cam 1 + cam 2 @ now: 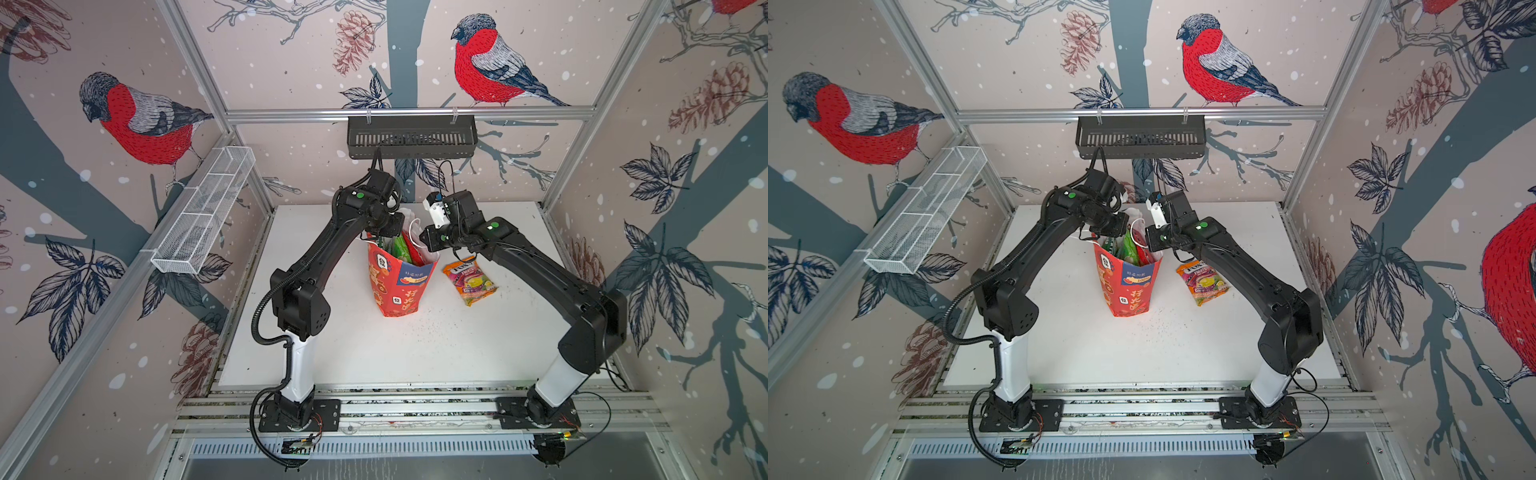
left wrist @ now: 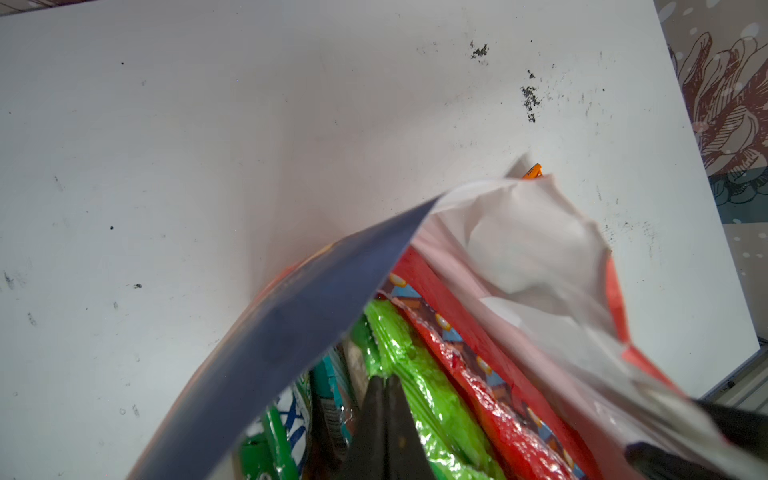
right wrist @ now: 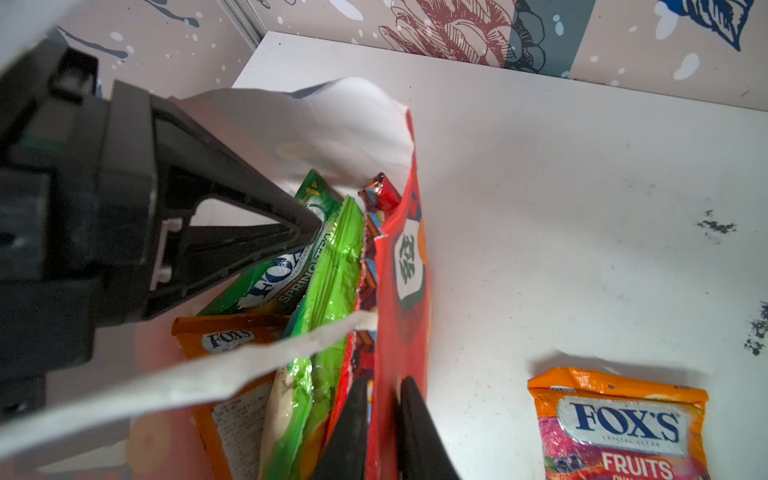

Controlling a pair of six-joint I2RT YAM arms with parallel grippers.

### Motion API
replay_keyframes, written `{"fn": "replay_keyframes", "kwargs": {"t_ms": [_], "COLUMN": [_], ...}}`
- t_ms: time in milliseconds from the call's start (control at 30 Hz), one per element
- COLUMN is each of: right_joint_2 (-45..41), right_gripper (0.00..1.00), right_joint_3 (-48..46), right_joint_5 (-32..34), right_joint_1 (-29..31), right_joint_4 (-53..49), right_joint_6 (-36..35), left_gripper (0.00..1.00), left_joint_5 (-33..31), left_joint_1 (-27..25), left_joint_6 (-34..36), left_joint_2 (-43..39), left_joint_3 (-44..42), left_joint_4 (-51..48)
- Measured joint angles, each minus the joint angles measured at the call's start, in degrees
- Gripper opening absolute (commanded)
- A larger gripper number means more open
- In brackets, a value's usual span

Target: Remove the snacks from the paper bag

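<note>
The red-orange paper bag (image 1: pixel 397 286) (image 1: pixel 1127 286) stands upright mid-table with its mouth open. Inside it stand a green chip bag (image 3: pixel 332 266) (image 2: pixel 415 374), a red packet (image 3: pixel 376 195) (image 2: pixel 478 374), a green Fox's pack (image 3: pixel 282 270) and an orange Fox's pack (image 3: pixel 224 336). My left gripper (image 2: pixel 384 382) (image 1: pixel 386 237) is shut inside the mouth, its tips beside the green chip bag. My right gripper (image 3: pixel 384 382) (image 1: pixel 424 251) is closing on the bag's red side wall (image 3: pixel 405 291), one finger inside and one outside. A Fox's Fruits pack (image 1: pixel 471 280) (image 3: pixel 619 424) lies on the table to the bag's right.
A black slotted basket (image 1: pixel 411 137) hangs on the back rail. A white wire basket (image 1: pixel 203 212) is mounted on the left wall. The white table (image 1: pixel 374 349) carries dark specks. Both arms arch in from the front rail.
</note>
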Motion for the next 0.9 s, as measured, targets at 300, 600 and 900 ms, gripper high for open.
{"fn": "replay_keyframes", "kwargs": {"t_ms": [300, 600, 900], "right_joint_2": [-1.92, -3.37, -3.15], "right_gripper": [0.12, 0.12, 0.39], "right_joint_3": [0.74, 0.94, 0.94], "right_joint_5": [2.67, 3.13, 1.60], "right_joint_1": [2.73, 3.52, 3.48], "right_joint_4": [0.66, 2.73, 3.04], "right_joint_6": [0.20, 0.42, 0.44], "left_gripper": [0.00, 0.00, 0.00], "left_joint_5": [-0.26, -0.02, -0.31], "left_joint_1": [1.16, 1.64, 2.32], "left_joint_6": [0.81, 2.89, 3.78], "left_joint_2": [2.40, 3.13, 3.10], "left_joint_3": [4.35, 4.59, 4.63], "left_joint_4": [0.02, 0.07, 0.00]}}
